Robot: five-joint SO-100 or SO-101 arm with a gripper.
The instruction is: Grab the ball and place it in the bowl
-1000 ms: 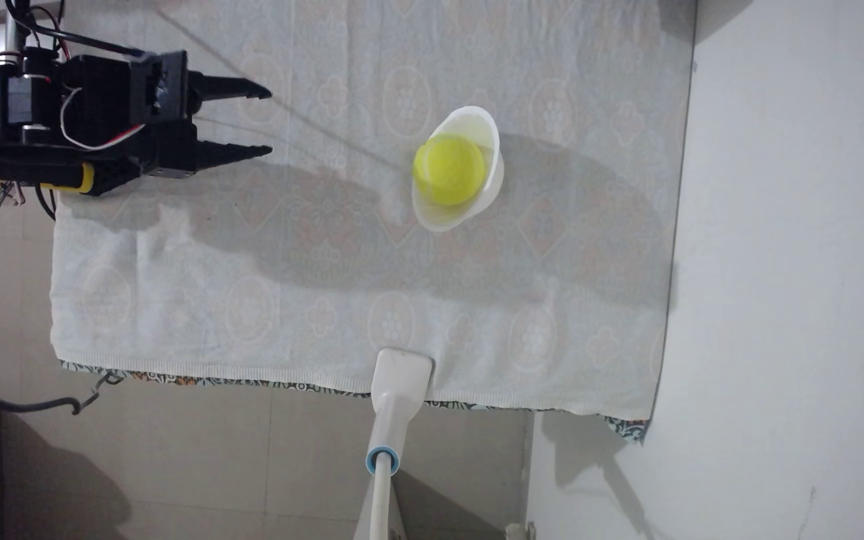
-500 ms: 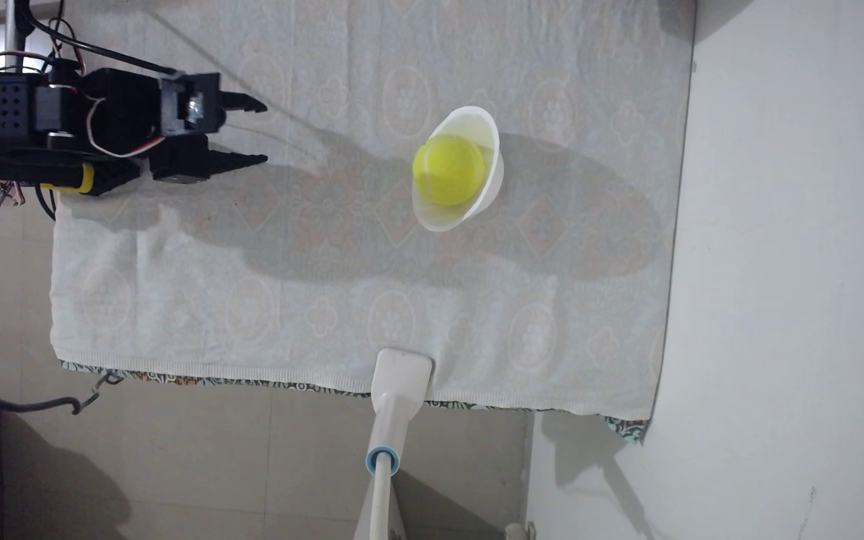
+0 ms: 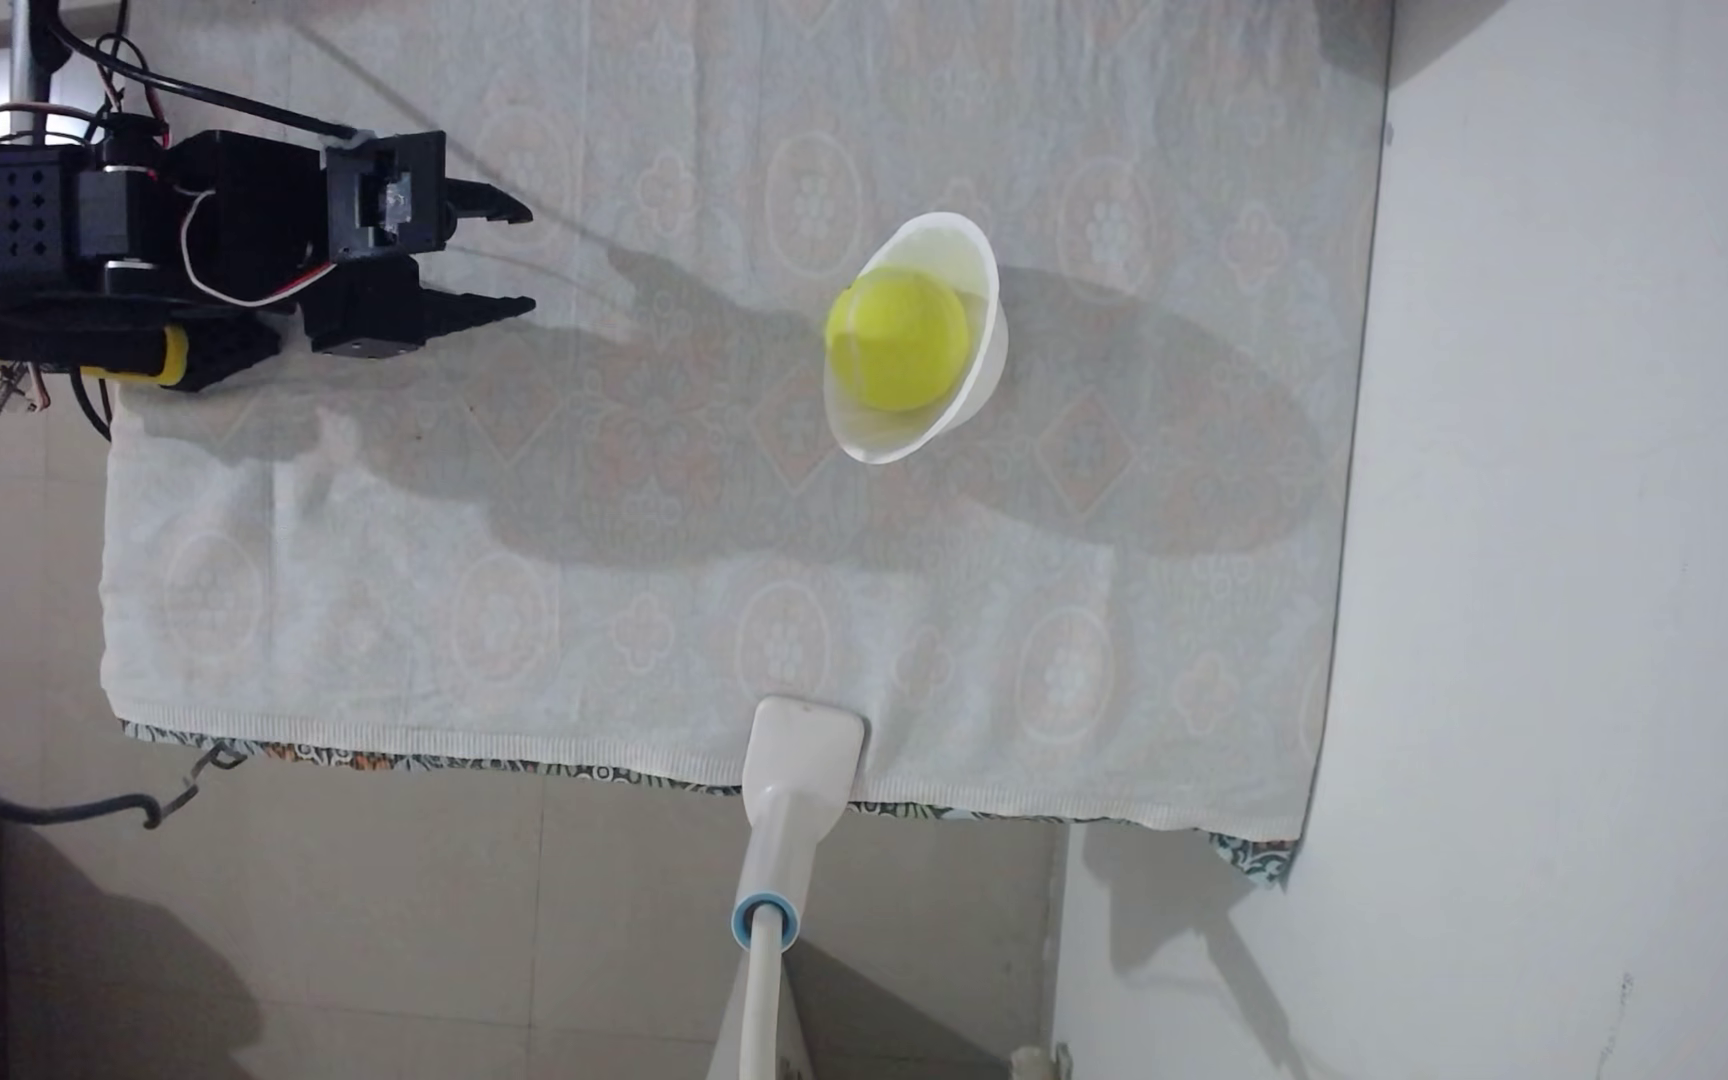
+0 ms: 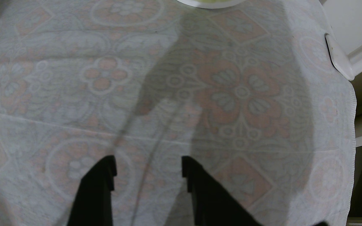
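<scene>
Bare cloth (image 3: 652, 498) between claw (image 3: 532, 260), bowl (image 3: 985, 343)

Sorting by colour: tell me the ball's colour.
Yellow-green; the ball shows best in the fixed view, inside the bowl.

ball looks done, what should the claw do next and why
Probably just back away toward its base and rest. The ball already sits inside the bowl, and the claw is open, empty, well left of it in the fixed view.

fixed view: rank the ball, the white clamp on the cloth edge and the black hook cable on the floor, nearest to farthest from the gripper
Measured across the picture from the gripper:
1. Ball, to its right, sitting in the bowl.
2 and 3. White clamp, lower right, and black hook cable, lower left: too close to call.
</scene>
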